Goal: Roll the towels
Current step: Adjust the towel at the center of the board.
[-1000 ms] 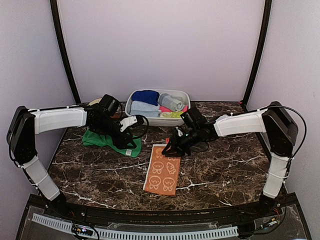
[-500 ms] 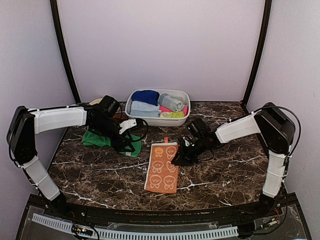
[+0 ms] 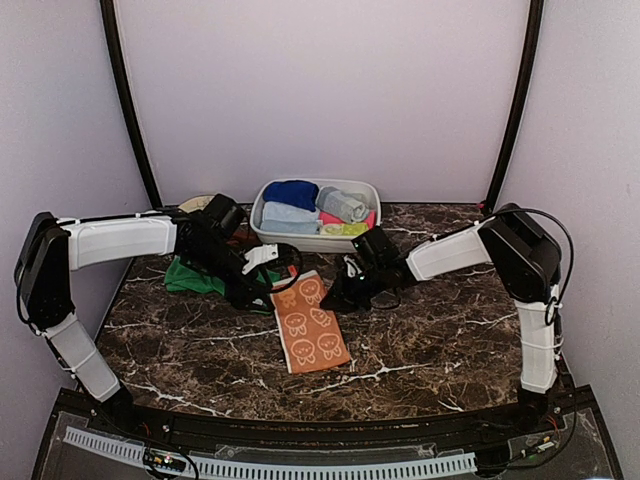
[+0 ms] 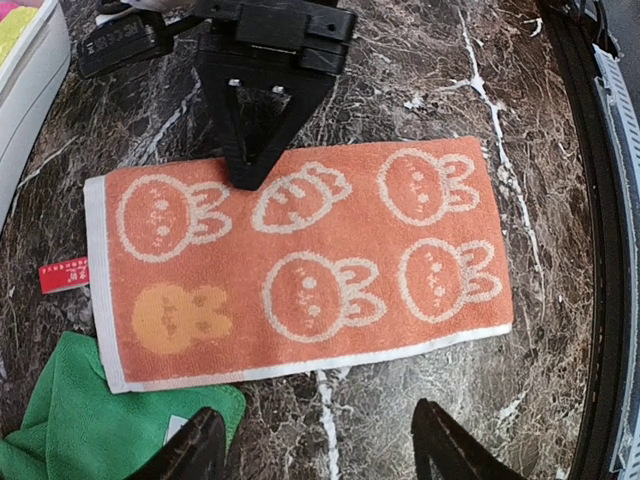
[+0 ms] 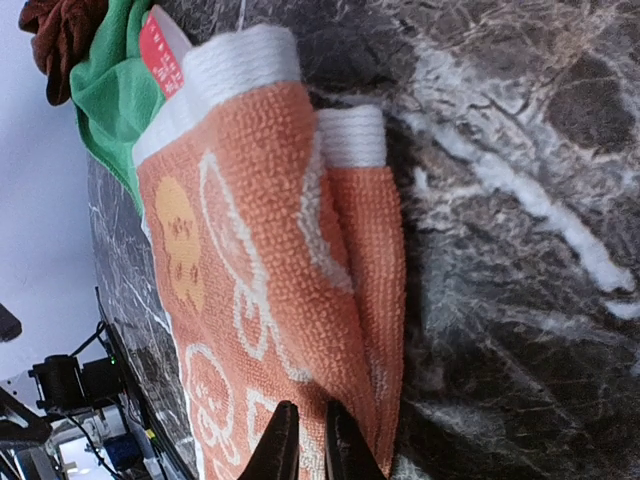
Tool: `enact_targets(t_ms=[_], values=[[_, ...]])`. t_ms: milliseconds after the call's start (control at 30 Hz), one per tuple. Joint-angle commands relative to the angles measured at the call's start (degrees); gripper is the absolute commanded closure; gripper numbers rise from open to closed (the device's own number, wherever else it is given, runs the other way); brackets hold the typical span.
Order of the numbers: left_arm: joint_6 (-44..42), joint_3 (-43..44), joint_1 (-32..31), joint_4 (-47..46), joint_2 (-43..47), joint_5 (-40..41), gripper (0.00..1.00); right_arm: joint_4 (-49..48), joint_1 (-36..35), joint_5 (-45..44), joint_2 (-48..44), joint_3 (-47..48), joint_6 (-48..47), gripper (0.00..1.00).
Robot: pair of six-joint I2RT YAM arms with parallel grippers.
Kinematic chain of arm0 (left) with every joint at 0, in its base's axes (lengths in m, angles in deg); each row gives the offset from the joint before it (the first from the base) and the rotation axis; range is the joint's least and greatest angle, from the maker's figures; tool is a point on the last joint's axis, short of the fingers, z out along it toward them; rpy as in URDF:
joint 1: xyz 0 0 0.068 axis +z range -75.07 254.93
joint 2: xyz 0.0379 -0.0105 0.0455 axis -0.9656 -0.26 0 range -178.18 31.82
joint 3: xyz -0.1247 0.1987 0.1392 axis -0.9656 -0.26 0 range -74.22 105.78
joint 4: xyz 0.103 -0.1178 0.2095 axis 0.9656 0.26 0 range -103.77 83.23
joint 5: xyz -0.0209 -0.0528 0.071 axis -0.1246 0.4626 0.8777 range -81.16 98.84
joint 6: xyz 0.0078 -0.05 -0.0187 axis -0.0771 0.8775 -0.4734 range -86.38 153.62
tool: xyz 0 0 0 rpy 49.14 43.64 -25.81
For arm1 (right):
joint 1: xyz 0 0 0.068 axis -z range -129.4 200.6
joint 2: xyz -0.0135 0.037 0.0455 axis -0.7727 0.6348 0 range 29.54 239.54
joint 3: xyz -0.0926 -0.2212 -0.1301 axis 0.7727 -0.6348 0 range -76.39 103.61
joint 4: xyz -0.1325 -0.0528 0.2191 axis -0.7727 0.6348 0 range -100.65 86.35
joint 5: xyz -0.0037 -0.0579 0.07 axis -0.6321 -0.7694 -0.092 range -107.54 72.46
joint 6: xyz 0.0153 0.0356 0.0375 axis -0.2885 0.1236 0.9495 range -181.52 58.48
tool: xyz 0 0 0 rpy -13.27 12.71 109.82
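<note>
Dragging orange towel (image 3: 312,320) leftward, right fingers (image 5: 282,445) clamped

I log both arms reaching forward and bent inward toward each other, left claw (image 4: 317,408) held low with its fingers spread wide, right claw (image 5: 308,412) angled down and pointing toward the left one, its fingers pinched almost together.

Soft, even light, faint shadows on the surface (image 3: 200,340). My left wrist view bows at its edges; the orange towel (image 5: 270,250) looks crisp.
</note>
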State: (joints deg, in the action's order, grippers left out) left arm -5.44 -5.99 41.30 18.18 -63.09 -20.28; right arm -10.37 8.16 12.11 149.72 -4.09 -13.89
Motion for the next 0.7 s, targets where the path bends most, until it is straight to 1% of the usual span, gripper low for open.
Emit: enact_targets(t_ms=[0, 67, 167, 233, 367, 467, 667], values=[[-1.70, -1.17, -1.26, 0.66, 1.09, 0.80, 0.34, 4.73, -0.41, -5.65, -3.13, 1.82, 6.65, 0.89], [-1.58, -2.26, -1.27, -0.32, 1.08, 1.60, 0.35, 5.56, -0.28, -3.34, -4.71, 2.89, 5.81, 0.86], [-1.35, -2.82, -1.28, -0.20, 1.01, 1.49, 0.36, 11.47, -0.48, -2.32, -4.41, 8.65, 1.53, 0.82], [-1.36, -2.92, -1.27, 0.32, 1.23, 0.96, 0.36, 13.11, -0.55, -0.87, -2.57, 12.47, -0.13, 0.81], [-1.11, -2.88, -1.27, 1.24, 1.82, 1.20, 0.36, 16.81, -0.48, 1.51, 4.16, 20.05, -2.97, 0.82], [-1.72, -2.91, -1.27, 2.32, 2.63, 1.36, 0.37, 15.82, 0.07, 2.17, 7.65, 21.87, -2.85, 0.82], [-3.43, -3.97, -1.27, 4.68, 4.76, 0.89, 0.37, 13.51, 0.90, 2.22, 12.03, 22.51, -2.34, 0.83]])
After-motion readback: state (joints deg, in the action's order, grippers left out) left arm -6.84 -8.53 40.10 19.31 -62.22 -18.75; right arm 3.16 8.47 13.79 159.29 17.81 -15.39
